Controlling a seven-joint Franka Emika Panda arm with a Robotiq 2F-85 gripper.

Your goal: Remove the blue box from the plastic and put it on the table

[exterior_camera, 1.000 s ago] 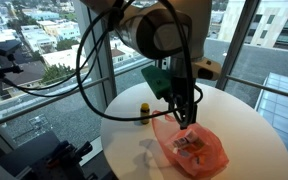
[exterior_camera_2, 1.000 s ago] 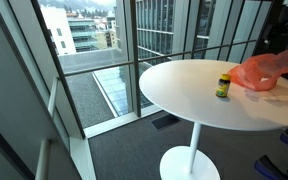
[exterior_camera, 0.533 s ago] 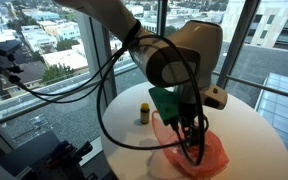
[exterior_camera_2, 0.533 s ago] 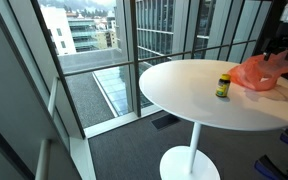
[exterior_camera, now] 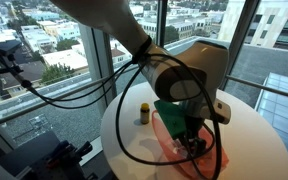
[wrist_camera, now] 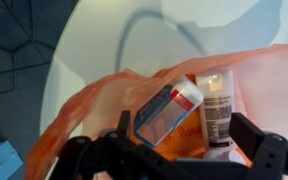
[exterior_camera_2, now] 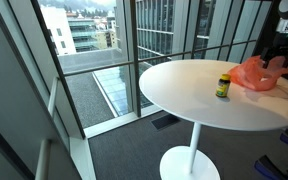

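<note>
Looking down the wrist view onto the blue box (wrist_camera: 167, 113), lying inside the orange plastic bag (wrist_camera: 84, 120) on top of the contents and touching a white bottle (wrist_camera: 216, 108) only at one corner. Not out yet, not on the table (wrist_camera: 104, 50); judged as early in the task, at the reach-in step. Reading the gripper (wrist_camera: 189, 140) as spread wide and clamping nothing, with fingers (wrist_camera: 124, 125) flanking both box and bottle: one tip by the box's lower near corner, the opposite tip out past the bottle. Marking the box's long axis as diagonal, lower left to upper right in the wrist view, so skewed to the line between the fingertips rather than square across it. Placing the box just ahead of the palm and offset toward the tip at picture-left. Likely calls for a wrist twist plus a small sideways shift, to close across the box's narrow width and leave the bottle outside. In an exterior view, seeing the gripper (exterior_camera: 194, 142) low in the bag mouth, close over the contents; cannot tell whether touching. Also noting a yellow-capped jar (exterior_camera: 144, 113) upright on the table, apart from the bag, clear of the approach. Risks: snagging loose plastic, or pinching bottle together with box.
</note>
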